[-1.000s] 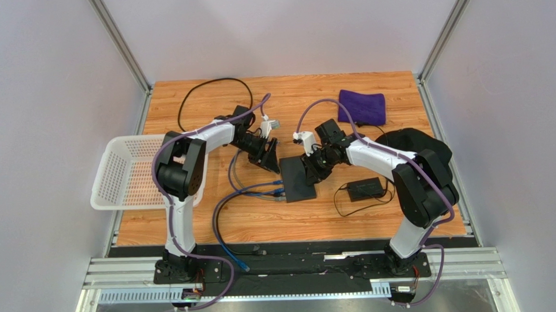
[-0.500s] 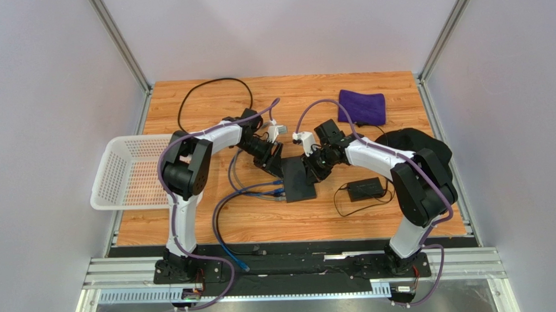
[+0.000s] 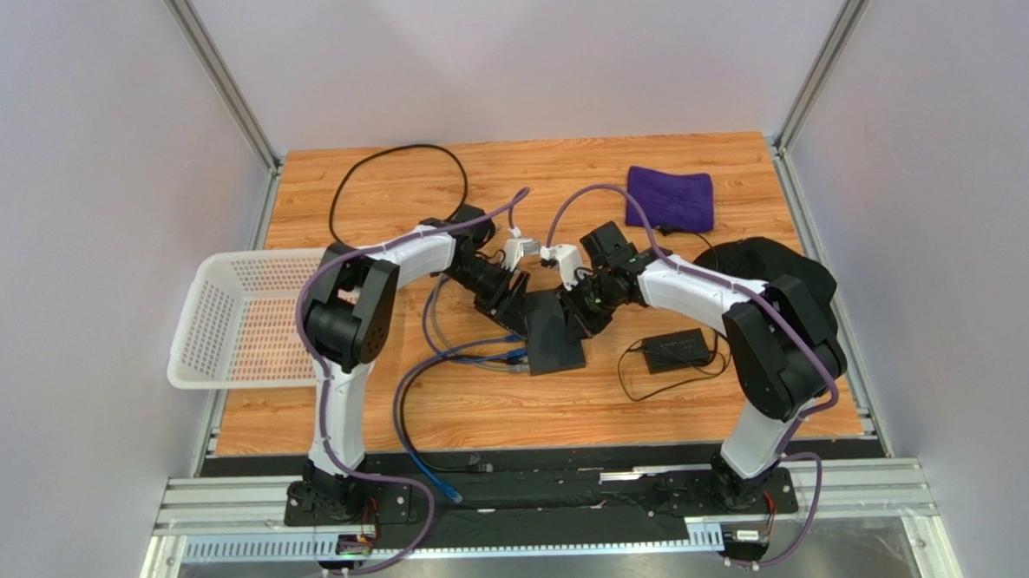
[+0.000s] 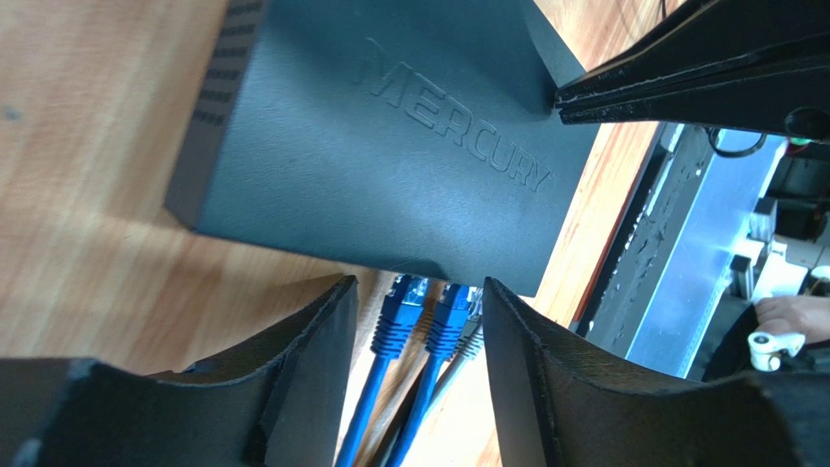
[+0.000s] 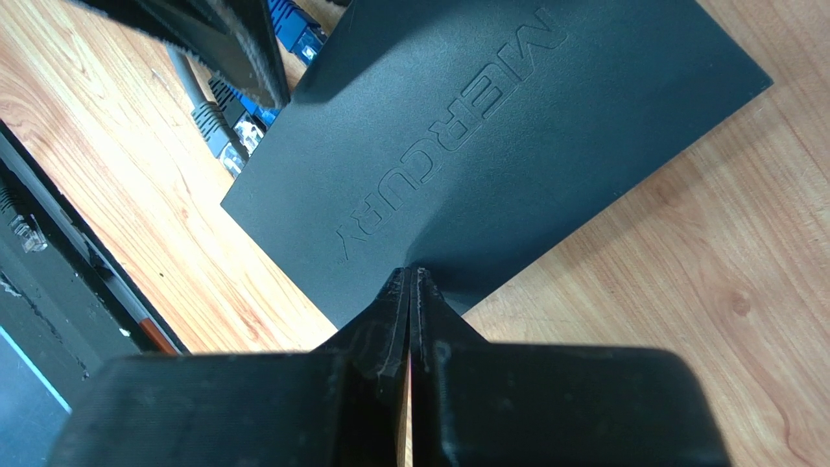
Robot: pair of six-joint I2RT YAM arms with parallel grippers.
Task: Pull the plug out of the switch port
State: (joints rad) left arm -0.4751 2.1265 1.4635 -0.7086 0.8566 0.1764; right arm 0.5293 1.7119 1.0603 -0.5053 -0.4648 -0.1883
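Though light, likely latched: stiff blue moulded plug [image 4: 395,316] in flat matte-black switch [image 4: 390,165]; grasp at boot; left gripper [image 4: 417,292] agape astride, right gripper [image 5: 411,277] pinched together.

Blue plugs [image 4: 397,313] inside spread left tool [image 4: 419,285]; right tool [image 5: 410,274] crowds switch [image 5: 507,126] edge.

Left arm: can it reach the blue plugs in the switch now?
Probably yes. The left gripper is open with the blue plugs framed between its fingers, nothing in between; the shut right gripper sits at the switch, away from the ports.
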